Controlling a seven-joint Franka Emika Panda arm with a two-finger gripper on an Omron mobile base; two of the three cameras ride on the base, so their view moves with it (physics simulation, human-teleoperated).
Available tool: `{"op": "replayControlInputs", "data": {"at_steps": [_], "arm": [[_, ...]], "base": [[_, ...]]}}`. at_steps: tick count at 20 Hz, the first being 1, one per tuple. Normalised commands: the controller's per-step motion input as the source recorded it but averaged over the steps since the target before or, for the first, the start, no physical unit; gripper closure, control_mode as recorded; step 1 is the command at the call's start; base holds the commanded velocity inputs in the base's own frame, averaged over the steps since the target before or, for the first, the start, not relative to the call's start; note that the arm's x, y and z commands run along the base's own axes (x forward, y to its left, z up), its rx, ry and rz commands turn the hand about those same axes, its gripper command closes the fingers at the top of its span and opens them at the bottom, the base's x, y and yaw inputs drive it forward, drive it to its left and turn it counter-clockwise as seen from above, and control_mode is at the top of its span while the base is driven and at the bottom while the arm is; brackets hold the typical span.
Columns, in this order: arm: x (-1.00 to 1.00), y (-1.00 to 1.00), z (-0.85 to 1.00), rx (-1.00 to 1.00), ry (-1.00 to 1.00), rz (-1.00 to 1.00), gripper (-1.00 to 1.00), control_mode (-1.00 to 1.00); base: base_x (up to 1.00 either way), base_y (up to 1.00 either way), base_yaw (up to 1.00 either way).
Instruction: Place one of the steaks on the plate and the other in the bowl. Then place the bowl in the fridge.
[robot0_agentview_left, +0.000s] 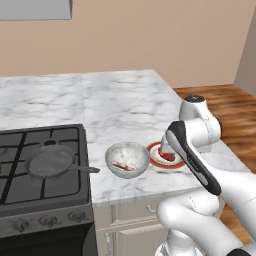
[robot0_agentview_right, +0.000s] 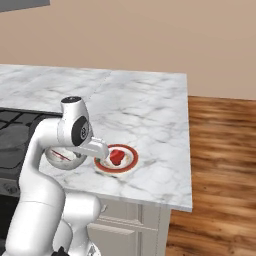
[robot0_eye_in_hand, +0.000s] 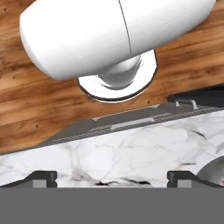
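Note:
The speckled whitish bowl (robot0_agentview_left: 128, 159) stands near the counter's front edge with the marbled steak (robot0_agentview_left: 122, 166) lying inside it. Right beside it is the red-rimmed plate (robot0_agentview_right: 128, 164), and the plain red steak (robot0_agentview_right: 116, 156) rests on it. My hand hangs low over the counter at the plate's left edge, between plate and bowl, and the arm covers part of the bowl (robot0_agentview_right: 59, 158) in the right base view. In the hand view my gripper (robot0_eye_in_hand: 112, 179) is open, with its dark fingertips (robot0_eye_in_hand: 42, 178) far apart and nothing between them. The fridge is out of view.
A black stove (robot0_agentview_left: 45, 200) with a grey frying pan (robot0_agentview_left: 50, 162) sits left of the bowl. The marble counter (robot0_agentview_right: 150, 110) ends at its right edge above a wooden floor (robot0_agentview_right: 220, 160). White cabinet fronts (robot0_agentview_right: 130, 220) run below the counter.

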Motion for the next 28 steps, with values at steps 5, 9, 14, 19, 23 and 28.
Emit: {"op": "replayControlInputs", "data": {"at_steps": [5, 9, 14, 19, 23, 28], "arm": [[0.00, 0.00, 0.00, 0.00, 0.00, 0.00, -1.00, 1.00], [0.00, 0.00, 0.00, 0.00, 0.00, 0.00, -1.00, 1.00], [0.00, 0.00, 0.00, 0.00, 0.00, 0.00, -1.00, 1.00], [0.00, 0.00, 0.00, 0.00, 0.00, 0.00, -1.00, 1.00], [0.00, 0.00, 0.00, 0.00, 0.00, 0.00, -1.00, 1.00], [0.00, 0.00, 0.00, 0.00, 0.00, 0.00, -1.00, 1.00]], "base": [[-0.11, 0.15, 0.29], [-0.81, 0.15, 0.23], [-0.34, 0.01, 0.36], [-0.02, 0.00, 0.89], [0.00, 0.00, 1.00], [0.00, 0.00, 1.00]]}}
